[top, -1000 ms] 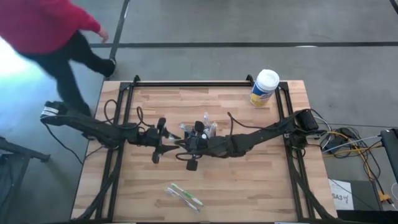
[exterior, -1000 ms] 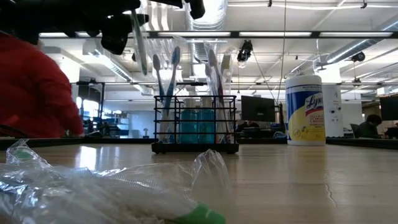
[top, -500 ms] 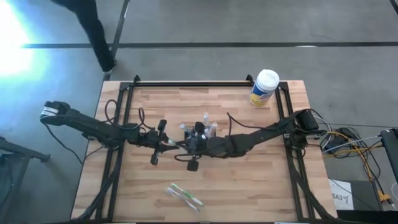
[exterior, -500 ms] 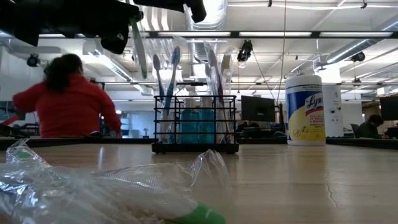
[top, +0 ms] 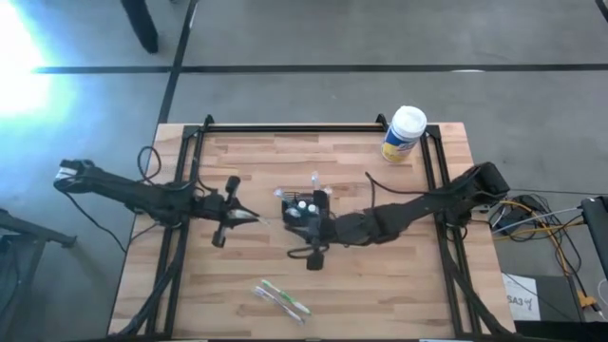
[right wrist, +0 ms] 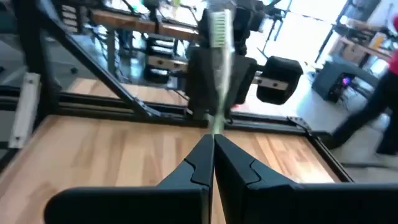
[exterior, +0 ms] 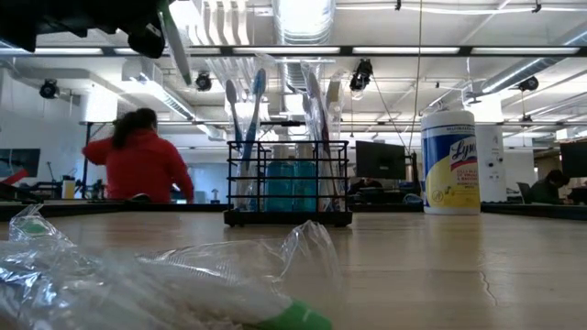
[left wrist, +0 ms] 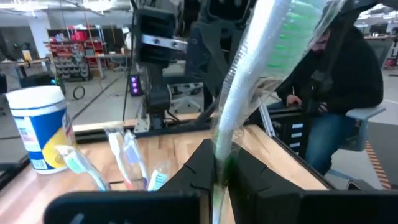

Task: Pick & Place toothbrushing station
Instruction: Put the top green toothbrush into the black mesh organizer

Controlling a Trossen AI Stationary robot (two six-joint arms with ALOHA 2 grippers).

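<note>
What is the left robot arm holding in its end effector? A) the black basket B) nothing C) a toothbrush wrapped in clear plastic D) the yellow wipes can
C: the left end effector is pinched shut on a wrapped toothbrush with green bristles, held up off the table to the left of the black basket.

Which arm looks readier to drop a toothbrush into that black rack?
The left, probably. Its end effector is shut on a wrapped toothbrush beside the black rack. The right end effector is shut, nothing held.
</note>
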